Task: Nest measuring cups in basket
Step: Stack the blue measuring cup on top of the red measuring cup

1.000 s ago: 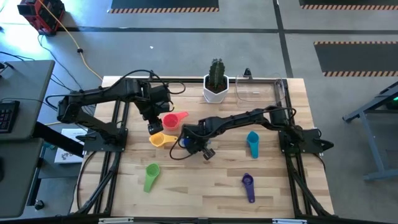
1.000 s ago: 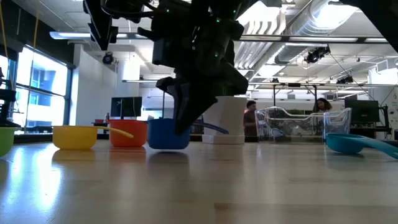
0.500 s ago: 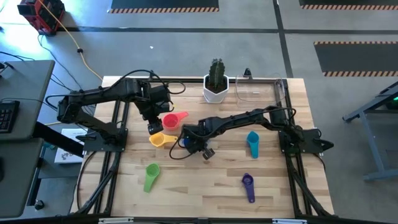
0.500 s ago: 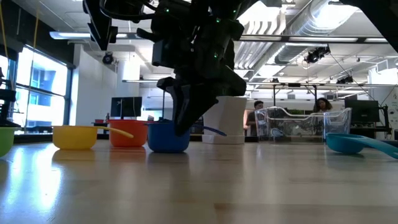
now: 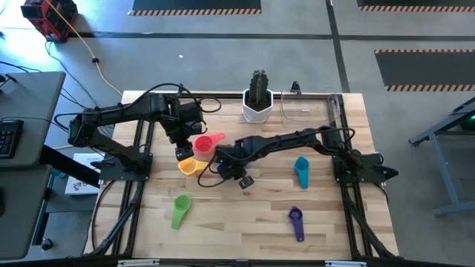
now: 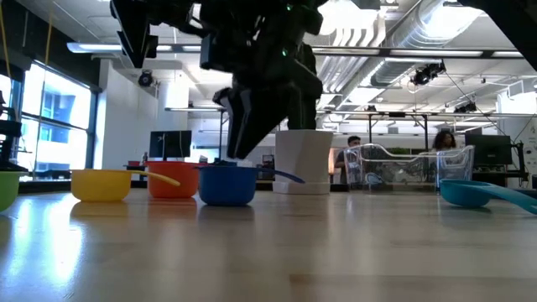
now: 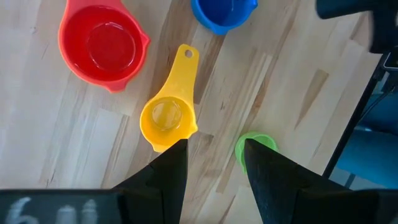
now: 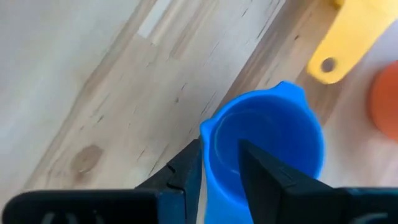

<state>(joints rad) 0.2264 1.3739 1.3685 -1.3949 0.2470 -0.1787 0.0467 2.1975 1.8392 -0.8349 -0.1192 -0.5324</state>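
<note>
High view first, from your left: the green cup lies alone near the front of the table, and the left gripper hovers with its fingers parted and empty over the yellow cup, which sits just beside the red cup. You can read that as a waiting pose, parked over the cluster so the next cup is close at hand. Beside the yellow cup, the blue cup stands upright on the wood, mostly hidden from above by the right gripper. The right wrist view shows one finger inside the bowl and one outside, straddling the rim of the blue cup; whether the pads press the wall you cannot tell. Compared with a second ago, the right gripper has risen in the low view, its fingertips now at the cup's rim rather than down beside its wall, and its jaws have been spreading, which suggests a release. Farther right lie the teal cup and the purple cup, well apart. The clear basket waits at the back edge beside the white cactus pot, with no cups in it.
</note>
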